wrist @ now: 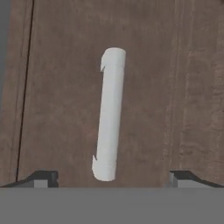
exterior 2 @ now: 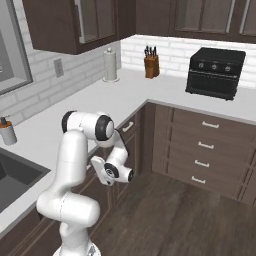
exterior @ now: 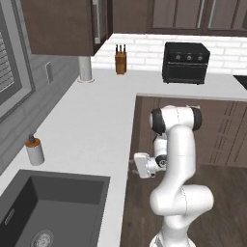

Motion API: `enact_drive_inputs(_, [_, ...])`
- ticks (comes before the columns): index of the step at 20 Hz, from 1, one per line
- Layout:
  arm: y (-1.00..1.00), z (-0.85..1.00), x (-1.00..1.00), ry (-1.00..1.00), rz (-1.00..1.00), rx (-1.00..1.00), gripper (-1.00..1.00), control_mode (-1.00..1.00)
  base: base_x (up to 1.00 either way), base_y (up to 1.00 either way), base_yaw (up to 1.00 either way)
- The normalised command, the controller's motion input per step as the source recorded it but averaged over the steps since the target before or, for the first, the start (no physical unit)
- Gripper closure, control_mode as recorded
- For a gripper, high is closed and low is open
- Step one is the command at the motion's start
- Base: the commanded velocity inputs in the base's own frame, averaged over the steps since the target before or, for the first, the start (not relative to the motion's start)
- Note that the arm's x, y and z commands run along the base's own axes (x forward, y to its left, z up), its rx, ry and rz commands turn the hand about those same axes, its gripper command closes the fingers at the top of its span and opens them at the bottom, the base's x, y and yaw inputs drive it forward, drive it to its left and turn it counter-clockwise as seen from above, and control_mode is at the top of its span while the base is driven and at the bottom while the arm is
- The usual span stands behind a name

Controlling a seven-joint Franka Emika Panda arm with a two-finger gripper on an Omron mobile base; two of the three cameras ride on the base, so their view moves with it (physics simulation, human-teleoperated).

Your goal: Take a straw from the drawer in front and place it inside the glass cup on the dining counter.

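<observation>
My gripper [wrist: 113, 178] faces a closed brown wood drawer front [wrist: 57, 109] at close range. Its white bar handle [wrist: 109, 113] runs lengthwise between the two spread fingertips [wrist: 43, 178], which touch nothing; the gripper is open and empty. From the base views, the gripper [exterior: 135, 166] [exterior 2: 93, 165] points at the cabinet face just under the white worktop's edge [exterior: 126, 144]. The straw is hidden, and the glass cup and dining counter are out of view.
A dark sink [exterior: 48, 207] and a soap dispenser [exterior: 34, 150] sit on the worktop to the left. Farther back stand a paper towel roll [exterior 2: 110, 65], a knife block [exterior 2: 151, 64] and a black toaster oven [exterior 2: 216, 72]. A drawer bank [exterior 2: 205, 145] lines the right; wood floor [exterior 2: 175, 220] lies open.
</observation>
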Motion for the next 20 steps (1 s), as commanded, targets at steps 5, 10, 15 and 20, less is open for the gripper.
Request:
enact_drive_inputs(5, [0.16, 0.00, 0.22, -0.03, -0.03, 0.00, -1.00, -1.00, 0.00, 0.00, 0.00])
enact_drive_inputs(10, [0.17, -0.09, 0.29, 0.00, -0.02, 0.00, -1.00, -1.00, 0.00, 0.00, 0.00])
enact_drive_inputs(15, [0.17, -0.28, 0.29, 0.00, -0.02, 0.00, -1.00, -1.00, 0.00, 0.00, 0.00])
enact_drive_inputs(20, [0.24, -0.41, 0.27, 0.00, -0.02, 0.00, -1.00, -1.00, 0.00, 0.00, 0.00])
